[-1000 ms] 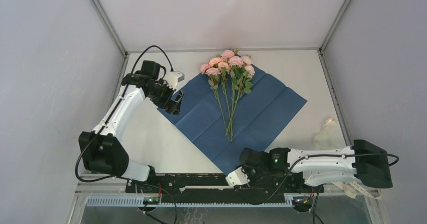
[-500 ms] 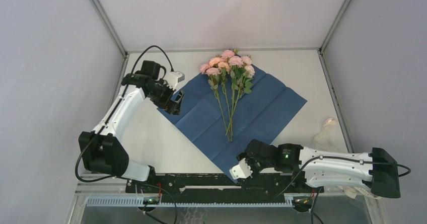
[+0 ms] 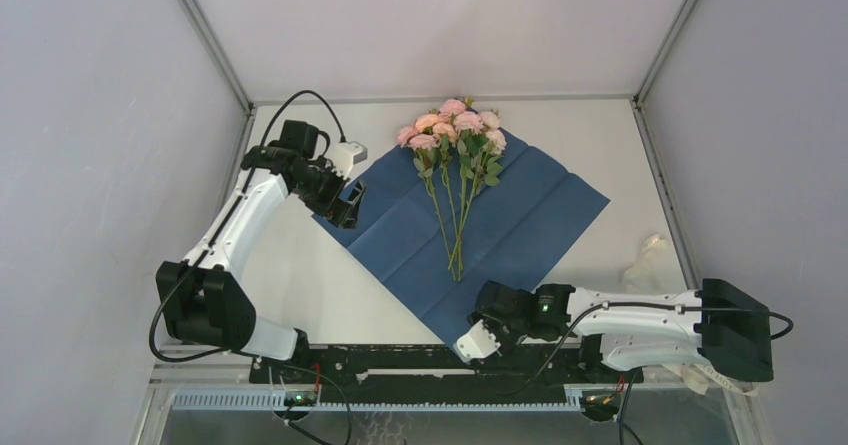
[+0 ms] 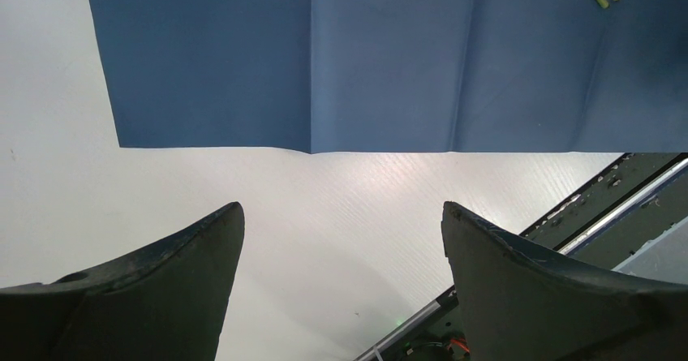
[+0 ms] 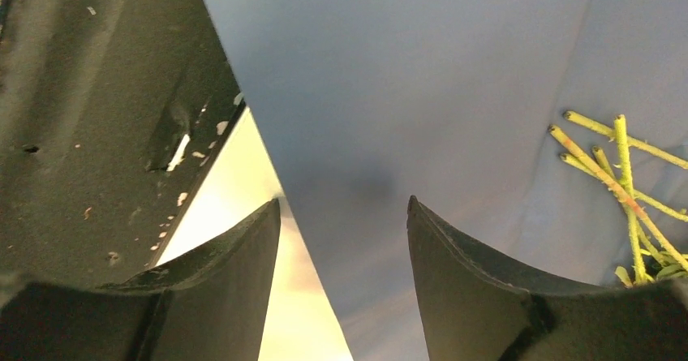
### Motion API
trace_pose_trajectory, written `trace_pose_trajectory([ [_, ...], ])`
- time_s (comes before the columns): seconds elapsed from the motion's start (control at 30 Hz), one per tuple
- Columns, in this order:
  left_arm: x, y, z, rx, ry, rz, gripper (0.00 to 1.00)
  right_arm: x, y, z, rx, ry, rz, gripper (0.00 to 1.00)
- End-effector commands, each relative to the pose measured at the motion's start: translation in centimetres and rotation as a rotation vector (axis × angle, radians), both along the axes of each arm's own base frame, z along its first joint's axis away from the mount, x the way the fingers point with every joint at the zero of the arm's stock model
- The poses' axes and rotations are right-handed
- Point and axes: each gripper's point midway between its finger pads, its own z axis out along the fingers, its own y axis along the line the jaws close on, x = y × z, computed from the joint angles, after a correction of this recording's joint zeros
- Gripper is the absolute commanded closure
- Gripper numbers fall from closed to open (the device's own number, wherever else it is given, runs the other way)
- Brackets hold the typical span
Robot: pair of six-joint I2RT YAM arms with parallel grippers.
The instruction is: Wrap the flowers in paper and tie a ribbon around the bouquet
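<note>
Your right claw (image 5: 342, 205) hangs with jaws apart, gripping nothing, over the near corner of the large creased paper sheet (image 3: 520, 215). The sheet lies navy face up, spread as a diamond in the middle of the white worktop (image 3: 300, 265). The pale pink artificial roses (image 3: 455, 135) lie along it, blooms past its far corner and stem ends near that claw. Your left claw (image 4: 341, 208) is wide open and empty, just off the sheet's left corner. To fold well, slip one finger under the edge and pinch paper only, clear of the stems. Lift low so the roses don't roll. The cream ribbon (image 3: 648, 260) sits by the worktop's right edge.
</note>
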Motion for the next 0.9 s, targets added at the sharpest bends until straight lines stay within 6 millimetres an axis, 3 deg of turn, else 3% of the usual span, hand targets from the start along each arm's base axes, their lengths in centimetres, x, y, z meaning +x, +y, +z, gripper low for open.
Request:
trace_pose_trajectory([
  [0.0, -0.5, -0.6, 1.2, -0.032, -0.039, -0.038, 0.05, 1.5, 2.6, 1.3, 0.097, -0.058, -0.015, 0.35],
  [0.13, -0.6, -0.6, 1.2, -0.035, -0.04, -0.039, 0.05, 1.6, 3.9, 2.2, 0.17, -0.051, -0.029, 0.46],
  [0.4, -1.3, -1.5, 1.6, -0.071, -0.037, -0.085, 0.05, 1.7, 5.0, 4.1, 0.316, 0.019, -0.1, 0.86],
  [0.53, -3.2, -4.3, 1.6, -0.13, -0.025, -0.224, 0.06, 1.8, 5.3, 4.6, 0.367, 0.123, -0.179, 1.0],
  [0.63, -4.5, -7.2, 1.3, -0.188, -0.017, -0.349, 0.06, 1.5, 5.8, 5.6, 0.407, 0.31, -0.268, 1.0],
  [0.77, -6.4, -11.4, 0.4, -0.332, 0.004, -0.446, 0.07, 3.3, 6.4, 7.3, 0.493, 0.482, -0.448, 1.0],
  [0.87, -6.1, -14.3, 0.3, -0.47, -0.123, -0.465, 0.05, 4.5, 6.6, 8.6, 0.588, 0.62, -0.543, 1.0],
])
